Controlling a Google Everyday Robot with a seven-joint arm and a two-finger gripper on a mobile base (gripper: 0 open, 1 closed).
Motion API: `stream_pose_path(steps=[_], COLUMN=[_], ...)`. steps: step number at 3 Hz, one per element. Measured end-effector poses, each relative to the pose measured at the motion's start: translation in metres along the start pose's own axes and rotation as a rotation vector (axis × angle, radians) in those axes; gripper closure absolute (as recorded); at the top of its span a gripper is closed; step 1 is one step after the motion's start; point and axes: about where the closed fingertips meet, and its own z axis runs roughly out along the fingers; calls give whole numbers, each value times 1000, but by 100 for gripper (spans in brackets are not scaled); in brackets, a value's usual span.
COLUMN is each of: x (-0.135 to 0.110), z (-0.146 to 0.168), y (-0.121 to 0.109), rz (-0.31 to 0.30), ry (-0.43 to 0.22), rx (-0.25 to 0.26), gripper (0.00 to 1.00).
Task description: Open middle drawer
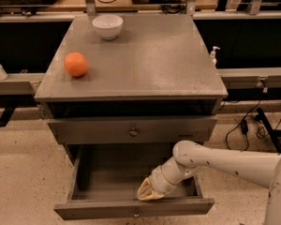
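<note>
The grey metal cabinet (131, 60) shows a short top drawer front (93, 131) with a round knob, nearly closed. Below it the middle drawer (112, 172) is pulled far out, and its front panel (84, 211) with a small knob lies near the bottom edge of the view. My gripper (150, 191) is down inside this open drawer, at its right front, against the inner side of the front panel. My white arm (225, 161) reaches in from the right. The drawer shows nothing else inside. A bottom drawer is hidden underneath.
An orange (76, 63) and a white bowl (107, 26) sit on the cabinet top. A small pump bottle (213, 55) stands at the right behind the cabinet. Cables (246, 125) lie on the speckled floor at the right. A dark bench runs along the back.
</note>
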Motion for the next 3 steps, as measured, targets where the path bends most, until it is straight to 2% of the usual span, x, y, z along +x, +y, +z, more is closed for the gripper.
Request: stream_pose_path(steps=[1, 2, 3], x=[-6, -13, -28], z=[-30, -88, -134], y=[-23, -39, -36], rz=[39, 68, -6], ry=[-12, -30, -105], rx=[122, 313, 384], gripper=[100, 97, 77])
